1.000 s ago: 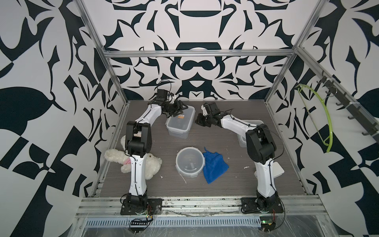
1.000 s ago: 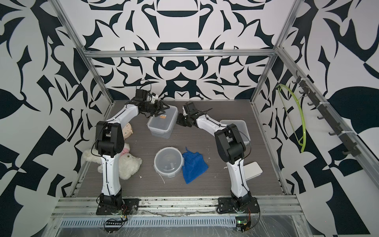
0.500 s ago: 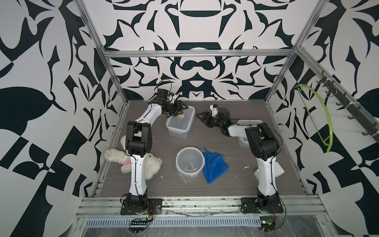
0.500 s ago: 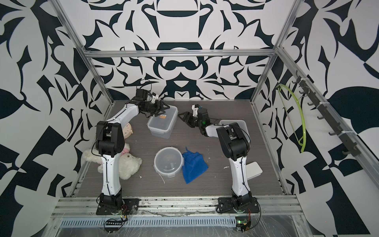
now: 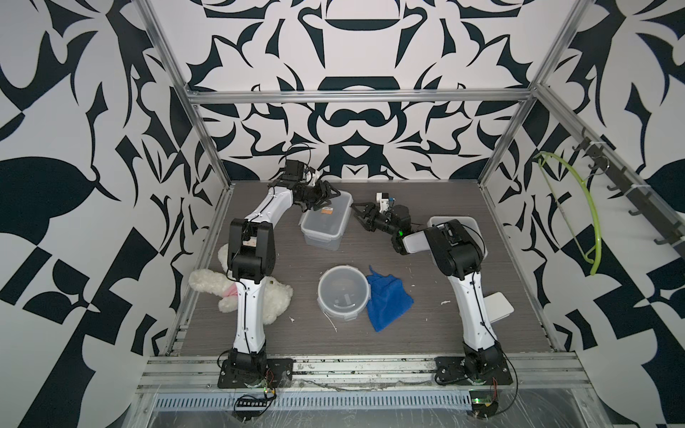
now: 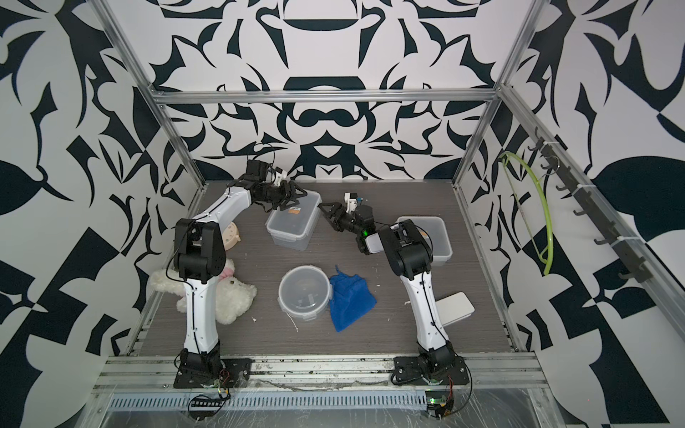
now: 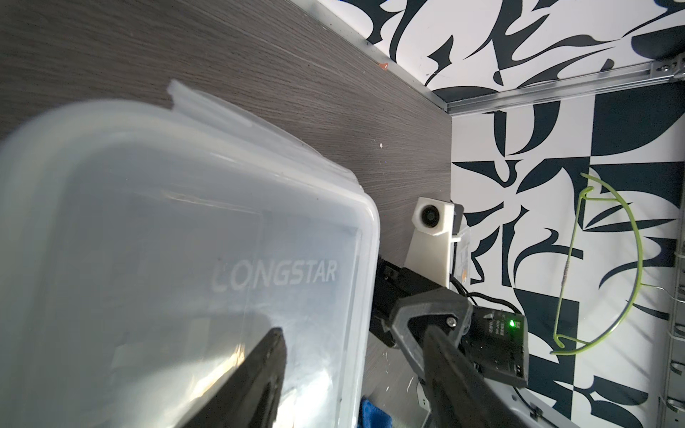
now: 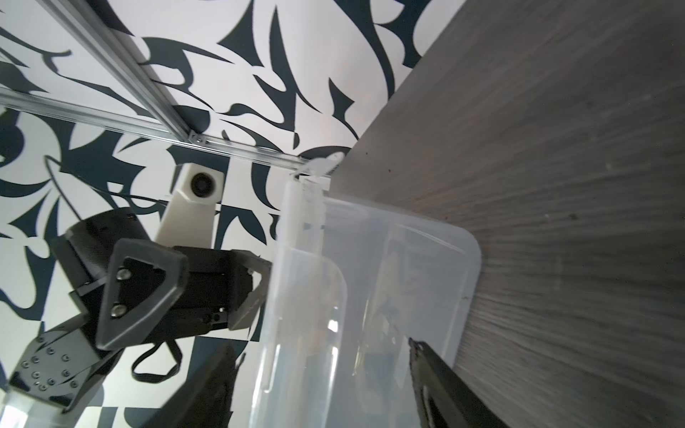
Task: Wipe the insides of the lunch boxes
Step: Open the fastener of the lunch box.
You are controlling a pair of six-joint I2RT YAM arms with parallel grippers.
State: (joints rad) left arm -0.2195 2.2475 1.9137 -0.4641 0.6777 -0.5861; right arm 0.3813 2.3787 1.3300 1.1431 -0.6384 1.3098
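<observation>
That clear rectangular plastic lunch box (image 5: 324, 226) looks light, stiff, slippery; I'd grip its rim. Left fingers (image 7: 255, 381) spread over its end, right fingers (image 8: 441, 392) spread beside it.

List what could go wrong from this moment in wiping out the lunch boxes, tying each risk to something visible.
1. The left gripper straddles the rim of the lidded translucent rectangular lunch box, which nothing braces; a tug could drag or tip it.
2. The open right gripper hovers close beside that box; the two grippers could collide.
3. The right arm's elbow sits right by the translucent square lunch box; swinging back might knock it.
</observation>
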